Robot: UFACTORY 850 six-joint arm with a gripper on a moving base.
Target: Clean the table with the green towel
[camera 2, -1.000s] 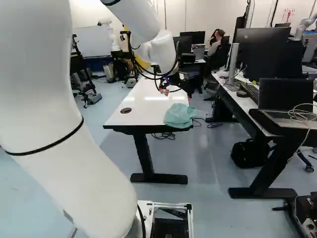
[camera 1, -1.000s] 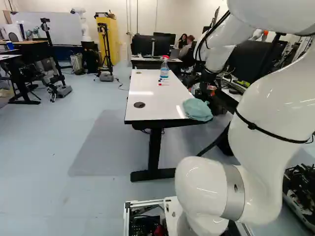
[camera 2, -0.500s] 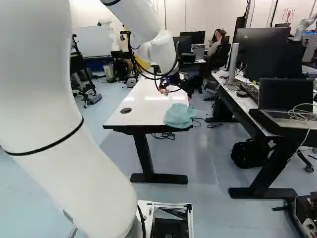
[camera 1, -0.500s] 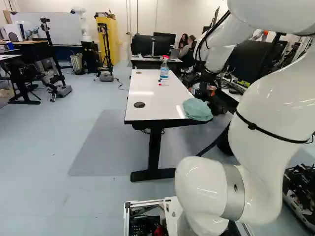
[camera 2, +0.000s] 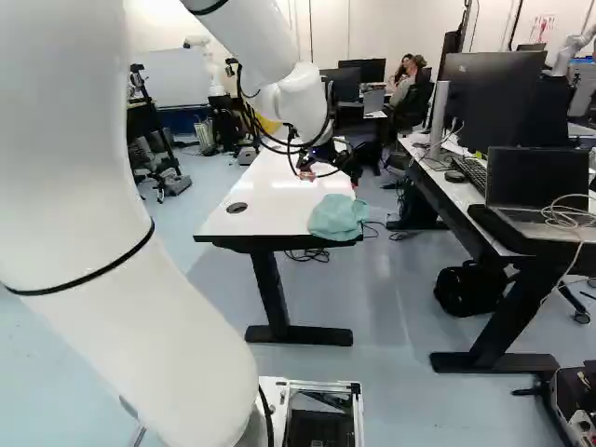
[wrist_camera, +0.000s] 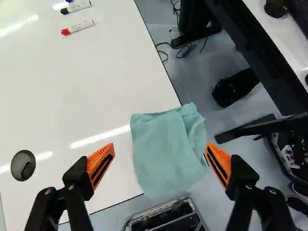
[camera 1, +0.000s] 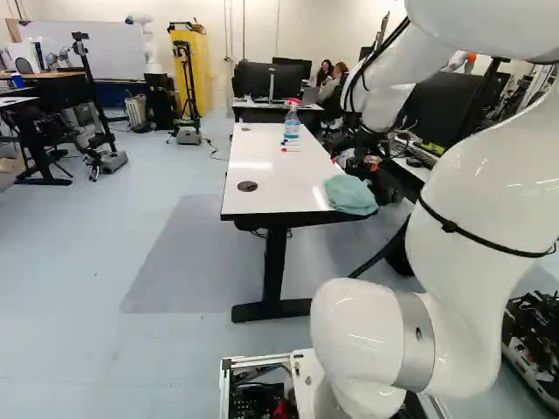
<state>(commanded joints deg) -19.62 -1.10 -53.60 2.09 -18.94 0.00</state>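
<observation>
In the right base view my gripper hangs over the far right edge of the white table. The wrist view has the gripper open, its orange pads wide apart. The green towel lies folded below and between the fingers, neither finger visibly gripping it. It rests on the table's near right corner, partly over the edge; in the left base view the towel droops there.
A spray bottle with a red top stands farther back on the table. Red and black markers lie near it. A round grommet sits in the tabletop. To the right is another desk with a laptop.
The arm has shifted slightly, its upper part a little leftward in the right base view. The towel and table have stayed put, and the base has not moved.
</observation>
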